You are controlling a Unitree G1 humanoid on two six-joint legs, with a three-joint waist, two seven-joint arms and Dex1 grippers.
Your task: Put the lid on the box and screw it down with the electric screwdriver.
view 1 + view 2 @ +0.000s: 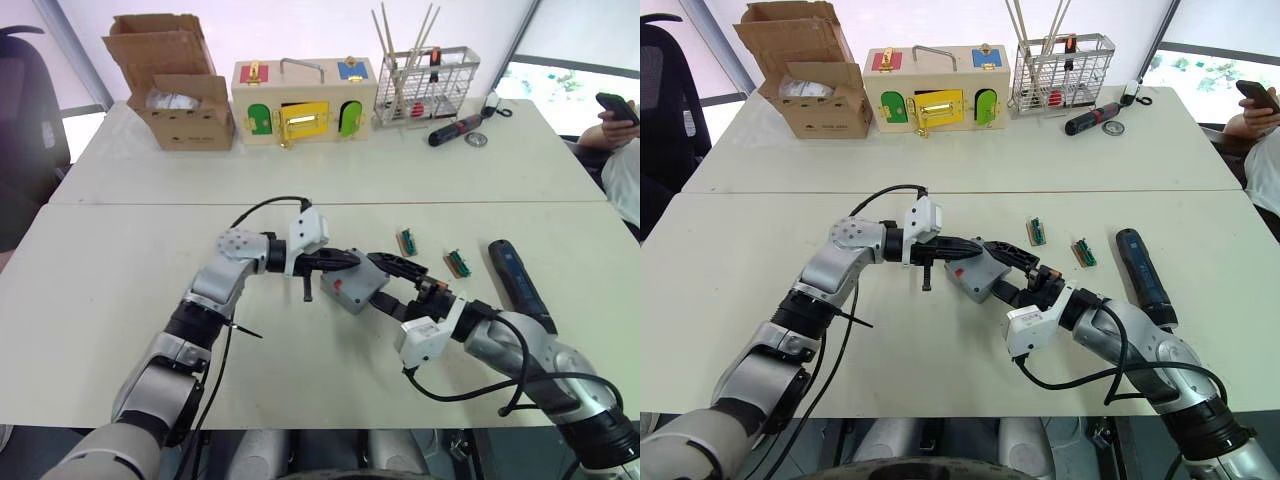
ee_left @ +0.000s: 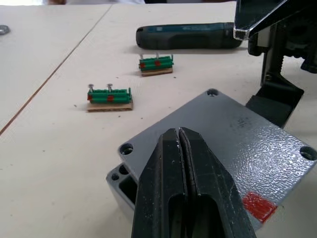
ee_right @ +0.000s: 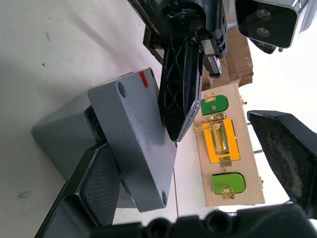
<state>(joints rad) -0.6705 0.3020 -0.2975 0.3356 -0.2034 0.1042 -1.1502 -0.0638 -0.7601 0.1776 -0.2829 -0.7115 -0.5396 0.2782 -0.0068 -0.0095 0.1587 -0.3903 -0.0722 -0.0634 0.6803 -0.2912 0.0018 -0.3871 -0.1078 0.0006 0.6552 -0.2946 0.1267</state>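
The grey box (image 1: 340,292) stands mid-table with the grey lid (image 2: 223,139) lying on it, shifted so that a corner of the box (image 2: 119,181) shows beneath. The lid carries a red mark near one corner. My left gripper (image 2: 179,144) is shut, its tips just above the lid's top. My right gripper (image 1: 378,280) is open and straddles the box from the right; one of its fingers (image 3: 94,183) rests against the side of the lid and box, the other stands well apart. The electric screwdriver (image 1: 520,280) lies on the table to the right, untouched.
Two small green terminal blocks (image 1: 407,240) (image 1: 458,263) lie between box and screwdriver. At the back stand a cardboard box (image 1: 180,90), a wooden box with coloured doors (image 1: 300,100), a wire rack (image 1: 425,85) and a hand screwdriver (image 1: 455,128). A person's hand (image 1: 615,115) is far right.
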